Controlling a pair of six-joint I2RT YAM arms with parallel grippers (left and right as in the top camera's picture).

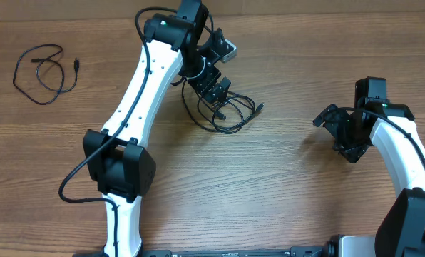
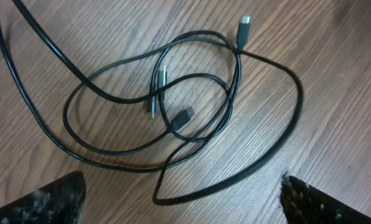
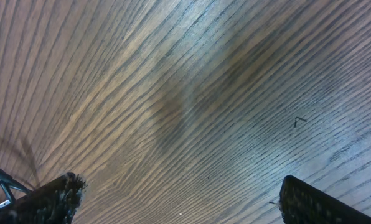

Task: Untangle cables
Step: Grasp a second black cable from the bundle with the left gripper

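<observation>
Cable tangle (image 2: 183,117) cut off at frame edge | left pincer (image 2: 180,183) apart | right pincer (image 3: 180,182) apart

We see a wooden table (image 1: 269,193) filling the whole overhead frame, its brown grain running left to right. In the right wrist view a pale sheen of light lies on the grain at upper middle, a soft shadow darkens the centre, and a small dark mark (image 3: 299,121) sits at centre right.
</observation>
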